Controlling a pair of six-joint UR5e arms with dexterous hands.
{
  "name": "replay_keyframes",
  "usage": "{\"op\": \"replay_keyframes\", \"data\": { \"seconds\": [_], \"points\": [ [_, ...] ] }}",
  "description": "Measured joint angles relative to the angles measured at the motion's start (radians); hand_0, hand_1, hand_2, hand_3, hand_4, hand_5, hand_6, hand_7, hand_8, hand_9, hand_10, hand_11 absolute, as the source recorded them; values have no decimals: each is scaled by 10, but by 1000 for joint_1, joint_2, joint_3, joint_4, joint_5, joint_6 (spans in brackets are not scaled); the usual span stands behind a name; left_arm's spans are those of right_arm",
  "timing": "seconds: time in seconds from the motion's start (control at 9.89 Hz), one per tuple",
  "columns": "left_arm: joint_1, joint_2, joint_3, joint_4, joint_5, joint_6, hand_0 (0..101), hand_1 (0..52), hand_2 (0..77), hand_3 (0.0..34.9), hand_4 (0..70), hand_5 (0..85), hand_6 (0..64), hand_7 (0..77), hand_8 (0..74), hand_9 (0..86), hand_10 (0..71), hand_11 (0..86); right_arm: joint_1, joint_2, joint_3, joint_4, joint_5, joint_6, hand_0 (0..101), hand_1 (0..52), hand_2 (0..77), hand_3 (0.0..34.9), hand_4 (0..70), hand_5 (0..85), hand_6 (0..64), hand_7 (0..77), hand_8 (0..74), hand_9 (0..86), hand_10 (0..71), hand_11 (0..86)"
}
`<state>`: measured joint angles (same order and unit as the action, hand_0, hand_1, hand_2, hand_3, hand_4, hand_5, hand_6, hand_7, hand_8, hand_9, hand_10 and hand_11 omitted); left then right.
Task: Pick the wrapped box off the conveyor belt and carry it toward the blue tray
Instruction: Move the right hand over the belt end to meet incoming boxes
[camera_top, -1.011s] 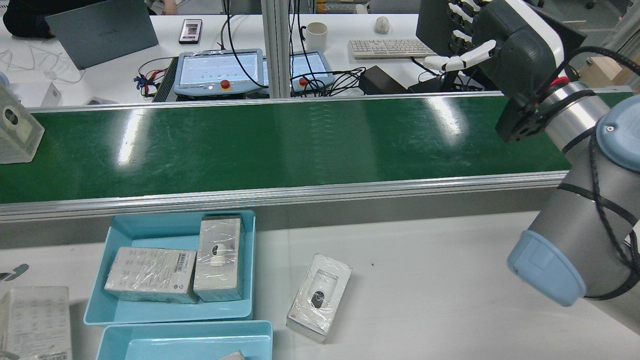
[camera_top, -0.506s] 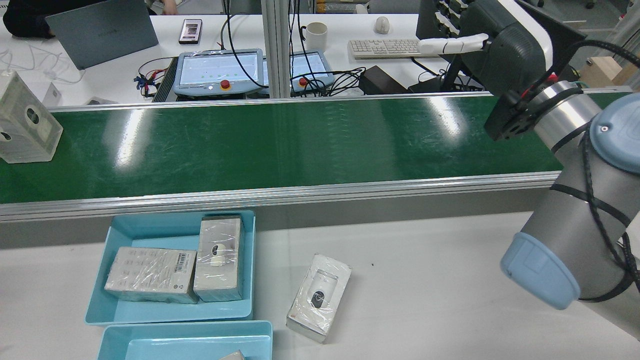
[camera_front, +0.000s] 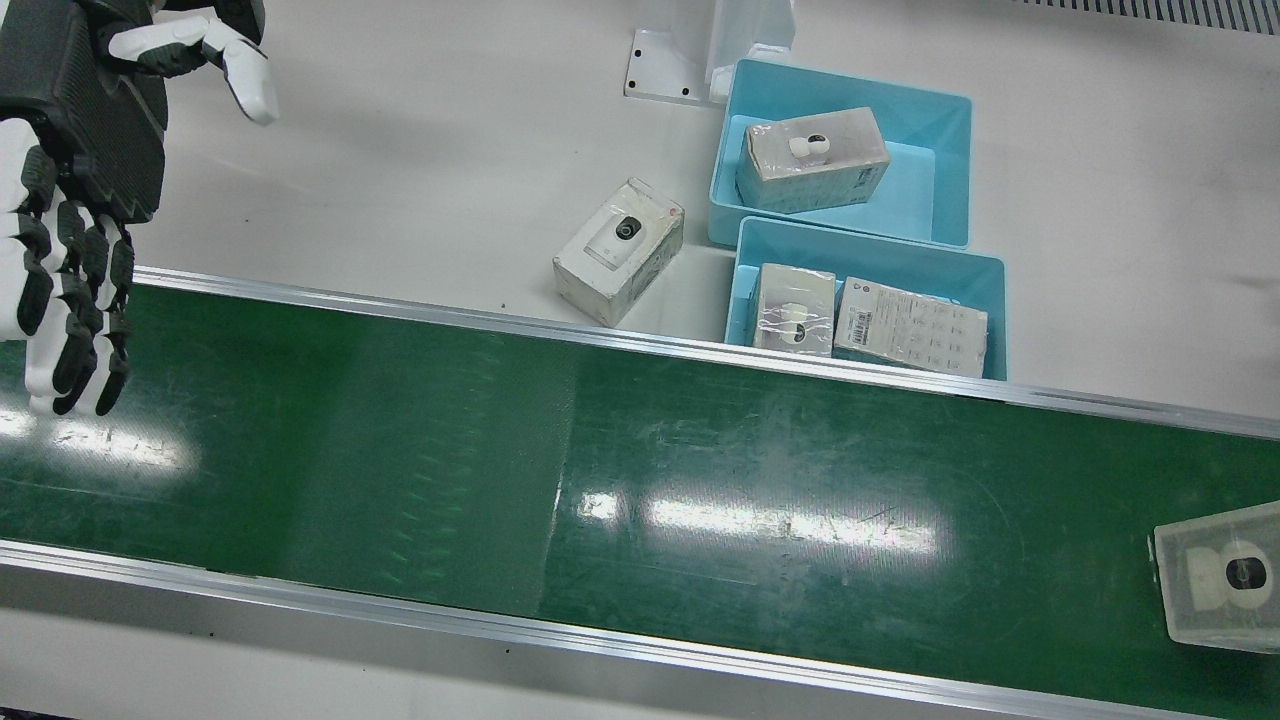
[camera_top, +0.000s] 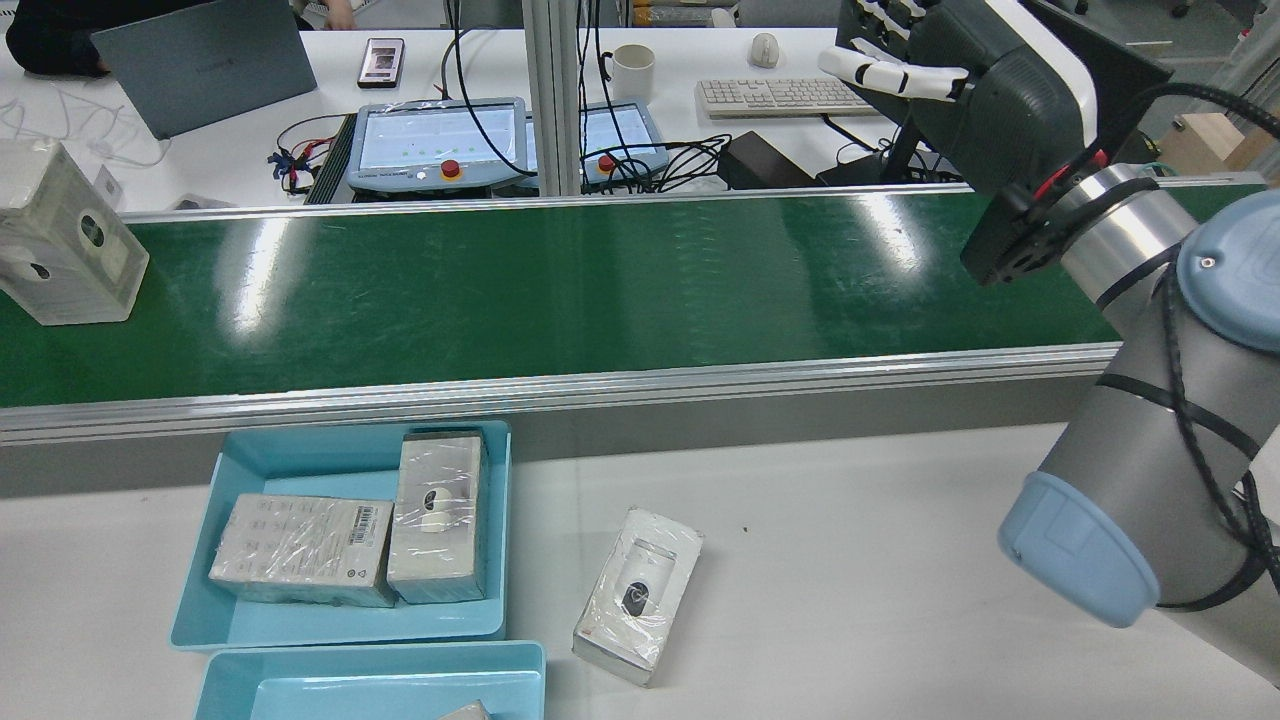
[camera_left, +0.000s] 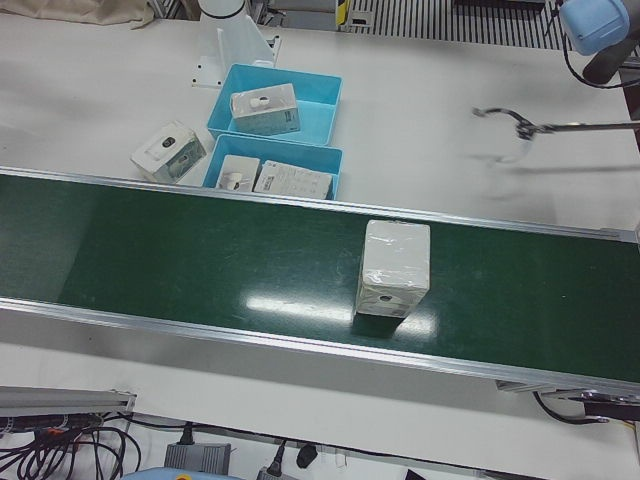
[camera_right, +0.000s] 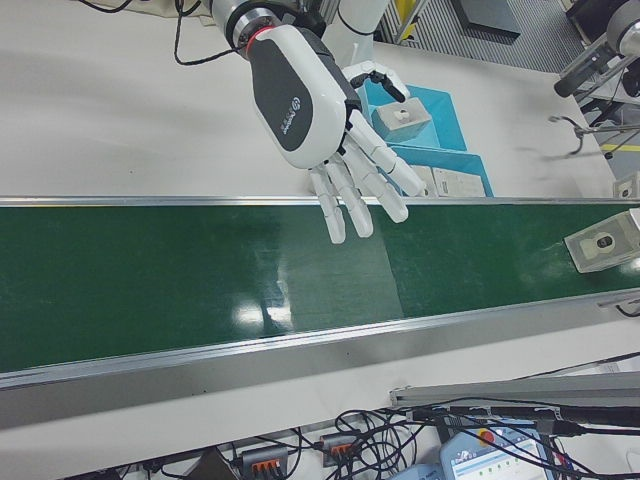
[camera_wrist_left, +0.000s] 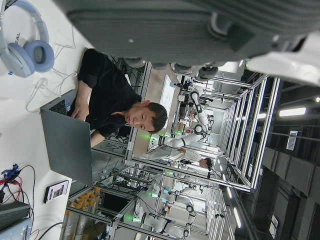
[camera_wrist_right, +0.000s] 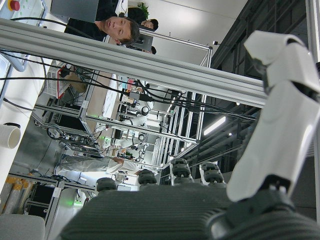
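Note:
A wrapped box (camera_top: 65, 240) stands on the green conveyor belt (camera_top: 600, 290) at the far left of the rear view; it also shows in the front view (camera_front: 1220, 585) and the left-front view (camera_left: 393, 268). My right hand (camera_top: 960, 80) is open and empty, raised over the belt's opposite end, far from the box, fingers spread in the right-front view (camera_right: 320, 110). The blue tray (camera_top: 300, 450) sits just below the belt and holds two wrapped boxes. My left hand (camera_wrist_left: 175, 25) shows only as a palm edge in its own view, holding nothing.
A second blue tray (camera_top: 370, 660) with a box lies nearer the robot. A loose wrapped box (camera_top: 640, 590) lies on the white table to the right of the trays. Pendants, cables, a keyboard and a mug sit on the desk beyond the belt.
The wrapped box has ridden the belt further into the rear view from the left. My right hand has shifted slightly left and its thumb has turned.

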<state>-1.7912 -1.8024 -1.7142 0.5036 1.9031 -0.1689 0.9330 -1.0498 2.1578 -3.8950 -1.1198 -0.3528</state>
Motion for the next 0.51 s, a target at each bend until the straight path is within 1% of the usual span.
{"op": "replay_keyframes", "data": {
  "seconds": [0.1,0.2,0.3,0.4,0.51],
  "points": [
    [0,0,0,0,0,0,0,0,5,0,0,11,0,5,0,0,0,0,-3,2,-8,1,0,0,417,71,393,176,0,65,0,0,16,16,0,22],
    [0,0,0,0,0,0,0,0,5,0,0,11,0,0,0,0,0,0,-6,9,-21,2,0,1,434,87,180,176,0,71,0,0,16,16,5,22],
    [0,0,0,0,0,0,0,0,5,0,0,11,0,0,0,0,5,0,-10,18,-33,4,0,1,422,87,33,154,0,82,0,0,16,16,5,22],
    [0,0,0,0,0,0,0,0,5,0,0,11,0,0,0,0,5,0,-13,23,-40,7,1,0,422,87,33,154,0,82,0,0,16,16,5,22],
    [0,0,0,0,0,0,0,0,5,0,0,11,0,0,0,0,0,0,-18,23,-45,10,1,-1,420,87,65,76,27,125,0,0,5,16,5,22]
  ]
}}
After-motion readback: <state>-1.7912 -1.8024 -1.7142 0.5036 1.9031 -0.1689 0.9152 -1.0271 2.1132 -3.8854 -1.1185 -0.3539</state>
